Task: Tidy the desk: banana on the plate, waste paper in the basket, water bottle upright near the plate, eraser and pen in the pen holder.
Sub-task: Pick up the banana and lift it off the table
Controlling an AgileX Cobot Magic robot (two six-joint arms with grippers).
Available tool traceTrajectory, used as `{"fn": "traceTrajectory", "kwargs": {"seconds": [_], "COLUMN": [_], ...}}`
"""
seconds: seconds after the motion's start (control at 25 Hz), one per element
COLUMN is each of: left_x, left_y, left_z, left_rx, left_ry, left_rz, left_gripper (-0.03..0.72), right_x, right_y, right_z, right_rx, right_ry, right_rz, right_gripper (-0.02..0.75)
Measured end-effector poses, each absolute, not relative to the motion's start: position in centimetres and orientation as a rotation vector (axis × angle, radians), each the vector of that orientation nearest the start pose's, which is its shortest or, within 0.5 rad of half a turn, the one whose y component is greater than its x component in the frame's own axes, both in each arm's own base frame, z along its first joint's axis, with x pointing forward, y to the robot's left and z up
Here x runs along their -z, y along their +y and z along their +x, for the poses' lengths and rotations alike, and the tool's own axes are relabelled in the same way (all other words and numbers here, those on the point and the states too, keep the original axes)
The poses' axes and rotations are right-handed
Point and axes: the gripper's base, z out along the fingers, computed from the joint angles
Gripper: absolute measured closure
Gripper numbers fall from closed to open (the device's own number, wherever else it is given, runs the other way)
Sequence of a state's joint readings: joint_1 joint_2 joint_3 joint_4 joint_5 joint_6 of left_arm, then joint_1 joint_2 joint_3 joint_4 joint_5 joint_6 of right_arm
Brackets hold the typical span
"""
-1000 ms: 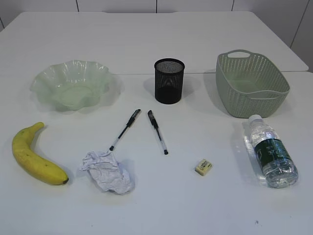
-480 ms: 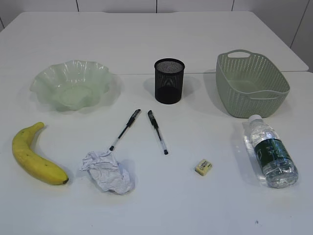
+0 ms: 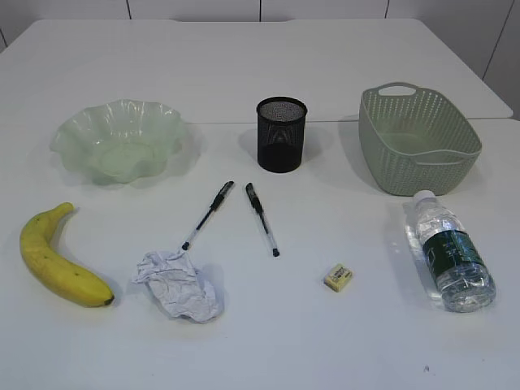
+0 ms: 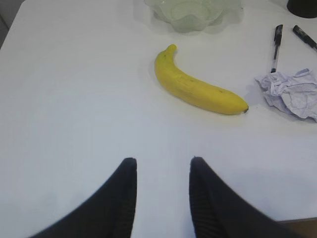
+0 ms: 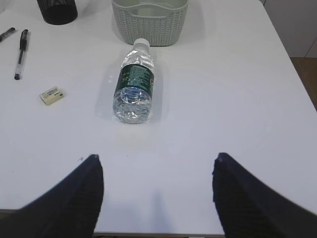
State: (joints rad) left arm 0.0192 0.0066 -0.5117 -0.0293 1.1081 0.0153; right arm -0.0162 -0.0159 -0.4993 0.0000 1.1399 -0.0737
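Both wrist cameras showed empty, open jaws: the left gripper (image 4: 161, 166) near the banana (image 4: 197, 85), the right gripper (image 5: 157, 163) near the lying water bottle (image 5: 133, 87). Only the front camera showed the whole desk (image 3: 268, 341).

The smooth white matt table (image 3: 341, 73) carries a translucent pale-green wavy-edged glossy plate (image 3: 120, 143), a black metal-mesh pen holder (image 3: 281, 134) and a matt grey-green woven-look plastic basket (image 3: 418, 140). The clear, shiny plastic water bottle (image 3: 449, 250) wears a dark green label. The crumpled white paper ball (image 3: 179, 284) looks rough and creased; the yellow banana (image 3: 58, 260) has smooth, speckled skin
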Motion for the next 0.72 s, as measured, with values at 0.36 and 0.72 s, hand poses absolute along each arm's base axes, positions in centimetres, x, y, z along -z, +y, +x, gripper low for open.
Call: {"fn": "traceTrajectory", "kwargs": {"seconds": [0.36, 0.72], "left_x": [-27.68, -27.68], "left_y": [-0.25, -0.27], "left_z": [-0.72, -0.72], "left_rx": [0.014, 0.016], "left_ry": [2.086, 2.086], "left_rz": [-0.002, -0.002], "left_gripper": [0.445, 0.445], "right_x": [-27.07, -27.07], "right_y": [0.02, 0.02], "right_z": [-1.07, -1.07], "right_rx": [0.054, 0.054], "right_ry": [2.108, 2.108], "right_rz": [-0.061, -0.061], "right_gripper": [0.223, 0.223]}}
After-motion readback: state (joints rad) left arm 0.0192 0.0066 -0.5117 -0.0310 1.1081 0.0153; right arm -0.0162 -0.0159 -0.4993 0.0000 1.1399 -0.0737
